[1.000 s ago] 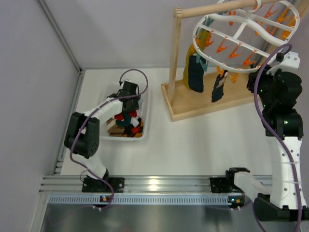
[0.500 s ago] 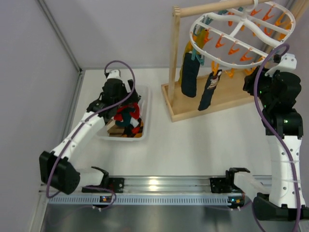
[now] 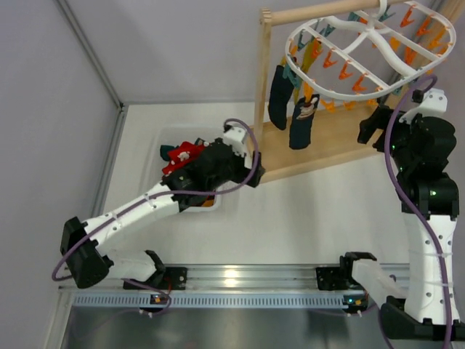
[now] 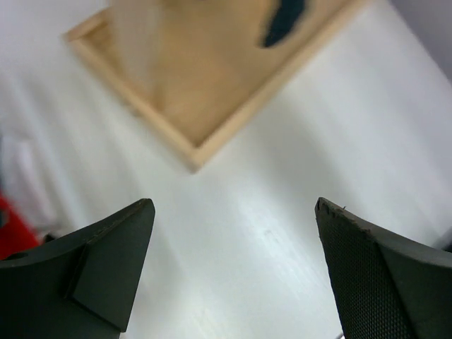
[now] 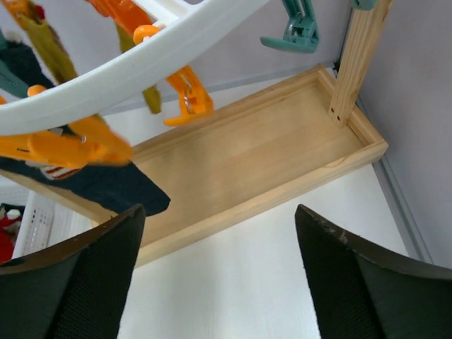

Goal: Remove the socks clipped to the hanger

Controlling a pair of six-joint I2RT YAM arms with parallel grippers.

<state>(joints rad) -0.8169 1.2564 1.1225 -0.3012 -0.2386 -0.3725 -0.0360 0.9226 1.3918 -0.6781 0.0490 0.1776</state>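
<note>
1. Two grippers in view: left gripper (image 3: 253,169) and right gripper (image 3: 369,125). Both have fingers apart with nothing between them.
2. The hanger (image 3: 407,64) hangs tilted from the stand (image 3: 261,73) at top right, its rim lined with orange and teal clothespins (image 3: 341,73).
3. The socks still clipped are all on the hanger's left side: two dark socks (image 3: 278,91) dangling over the tray (image 3: 341,142), and mustard socks (image 3: 314,52) higher up by the rim.
4. The left gripper is above the tabletop (image 3: 312,211) at the tray's near-left corner, below and left of the dark socks and touching neither.
5. Left wrist view: the gripper (image 4: 233,272) is spread wide, with the tray (image 4: 191,85) corner and bare tabletop below. A dark sock tip shows at the top edge, well apart from the fingers.
6. The right gripper is up near the hanger's near-right rim, over the tray's right end. The nearest dark sock is off to its left, apart from it.
7. Right wrist view: the gripper (image 5: 219,279) is open and empty. The hanger rim (image 5: 141,67) crosses the upper left, with an orange pin (image 5: 187,99) and a teal pin (image 5: 300,32) hanging ahead. A dark sock (image 5: 106,187) sits just beyond the left finger with no contact, and a mustard sock (image 5: 42,42) is at far left.
8. Red socks (image 3: 182,156) lie in the white bin (image 3: 174,142) on the tabletop, partly hidden under the left arm and behind its gripper.
</note>
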